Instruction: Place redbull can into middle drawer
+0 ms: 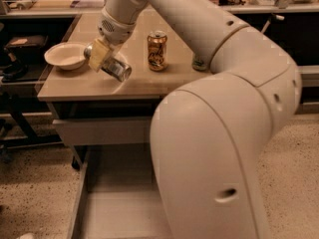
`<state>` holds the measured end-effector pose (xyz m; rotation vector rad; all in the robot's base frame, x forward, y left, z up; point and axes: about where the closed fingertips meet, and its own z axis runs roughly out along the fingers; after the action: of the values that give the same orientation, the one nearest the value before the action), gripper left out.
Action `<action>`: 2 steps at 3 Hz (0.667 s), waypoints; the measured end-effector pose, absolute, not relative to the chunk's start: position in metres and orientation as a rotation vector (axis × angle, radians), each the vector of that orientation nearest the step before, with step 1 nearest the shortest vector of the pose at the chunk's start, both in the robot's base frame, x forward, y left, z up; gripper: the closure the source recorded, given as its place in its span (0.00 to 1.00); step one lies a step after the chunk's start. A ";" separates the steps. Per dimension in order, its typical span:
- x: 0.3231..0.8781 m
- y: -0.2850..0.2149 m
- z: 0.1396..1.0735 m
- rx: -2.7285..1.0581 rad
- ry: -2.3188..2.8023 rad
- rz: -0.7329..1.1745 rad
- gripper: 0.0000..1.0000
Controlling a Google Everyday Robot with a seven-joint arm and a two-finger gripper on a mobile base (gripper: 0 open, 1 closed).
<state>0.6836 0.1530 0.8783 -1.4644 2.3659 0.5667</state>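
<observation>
The redbull can (pixel 117 68) is a slim silver can, tilted on its side just above the tabletop, left of centre. My gripper (pixel 101 55) is shut on it, and a yellowish finger pad (pixel 98 54) covers its middle. The arm comes down from the top of the view and its big white body hides the right half of the scene. The middle drawer (pixel 119 208) stands pulled open below the table front. Its flat grey-beige floor is bare where it shows, and its right part is hidden behind the arm.
A white bowl (pixel 65 56) sits on the wooden table (pixel 75 88) just left of the gripper. An orange-gold can (pixel 157 50) stands upright to the right of it. A green can (pixel 199 63) shows partly behind the arm. Cluttered benches lie behind.
</observation>
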 end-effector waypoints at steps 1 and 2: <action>0.640 0.151 0.902 -1.353 2.371 0.632 1.00; 0.622 0.153 0.878 -1.387 2.417 0.638 1.00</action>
<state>0.6222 0.1529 0.8780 -1.3870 2.4166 0.6377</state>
